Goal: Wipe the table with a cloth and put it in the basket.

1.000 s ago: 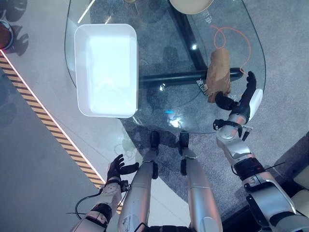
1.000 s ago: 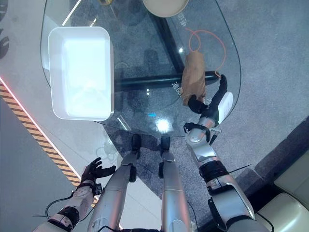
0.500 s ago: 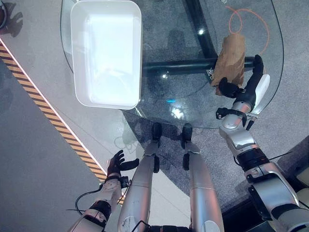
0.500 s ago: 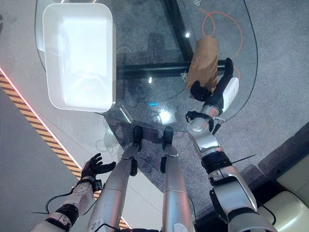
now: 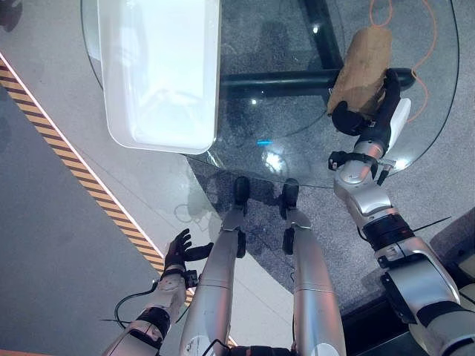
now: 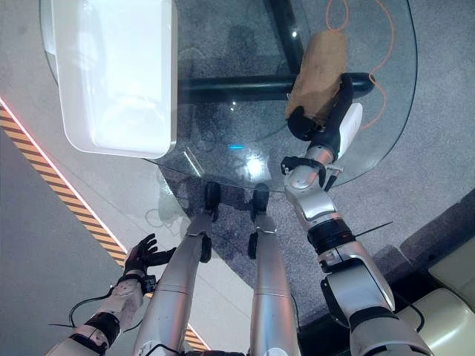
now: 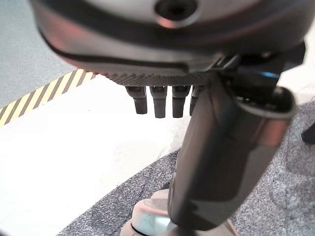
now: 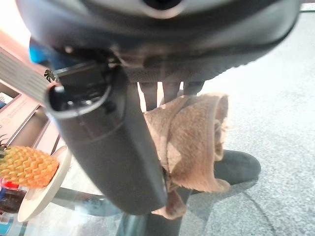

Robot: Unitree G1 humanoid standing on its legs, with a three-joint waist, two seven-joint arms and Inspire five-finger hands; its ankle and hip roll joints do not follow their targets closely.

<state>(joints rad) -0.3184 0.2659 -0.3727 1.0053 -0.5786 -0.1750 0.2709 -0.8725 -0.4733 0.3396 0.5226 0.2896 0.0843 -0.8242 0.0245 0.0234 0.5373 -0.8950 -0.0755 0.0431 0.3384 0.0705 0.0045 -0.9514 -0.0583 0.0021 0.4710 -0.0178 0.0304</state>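
Brown terry cloth (image 5: 360, 69) sits under my right hand (image 6: 324, 122), on the glass table (image 5: 297, 148) near its right edge. My thumb hooks round the cloth's near end and my fingers (image 8: 170, 91) run along its right side and over the top, so the rumpled cloth lies between them, not yet squeezed. In the right wrist view the cloth bunches up just past my thumb, folded over on itself, with a dark bar of the table's frame (image 8: 236, 167) showing beneath it through the glass.

Just beyond my right fingertips an orange cord (image 5: 427, 63) loops on the tabletop, curving round the far right side of the cloth. Across the table from this hand, well apart from the cloth, a white basket (image 5: 159, 70) rests on the glass near the left edge, its rim overhanging toward me.

My left hand (image 5: 178, 252) hangs low beside me, well short of the table, fingers spread loose and holding nothing, above a pale floor (image 7: 74, 147) with a yellow-and-black striped line (image 5: 74, 178).

Farther off past the cloth, the right wrist view picks up a pineapple (image 8: 24, 167) on a pale plate (image 8: 42, 189).
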